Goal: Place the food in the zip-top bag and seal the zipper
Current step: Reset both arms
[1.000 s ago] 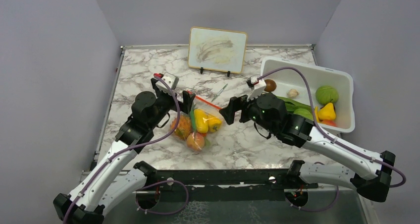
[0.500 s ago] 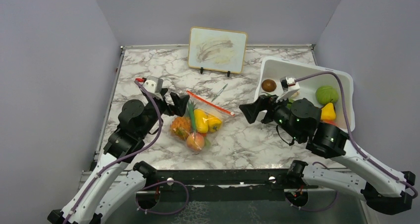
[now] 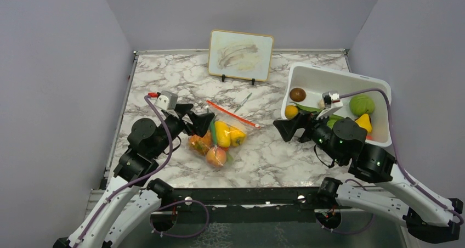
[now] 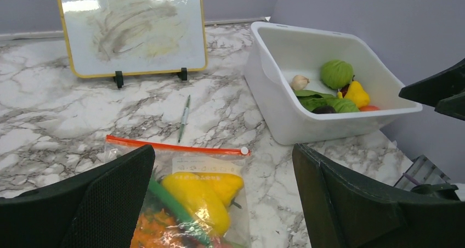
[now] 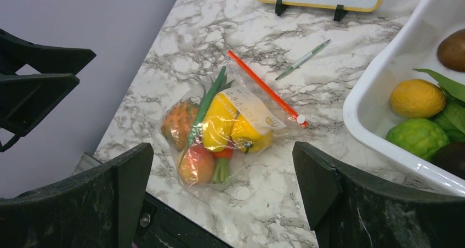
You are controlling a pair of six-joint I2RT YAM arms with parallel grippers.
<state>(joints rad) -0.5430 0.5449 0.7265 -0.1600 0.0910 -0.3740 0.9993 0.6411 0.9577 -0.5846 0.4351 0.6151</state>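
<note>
Both arms have pulled back, left gripper point(image 3: 196, 119) and right gripper point(image 3: 288, 129) spread wide and empty, leaving the zip-top bag point(image 5: 244, 102) on the counter point(image 3: 263, 155) between them, food point(image 5: 216, 123) inside, zipper point(image 5: 266, 88) seemingly closed, so the task looks done

A smudged whiteboard point(image 3: 240, 55) with a yellow frame stands on black feet at the top centre of the marble desk point(image 3: 164, 78). A thin pen point(image 3: 243, 102) lies slanted just below it. A white bin point(image 3: 329, 79) sits at the right.
</note>
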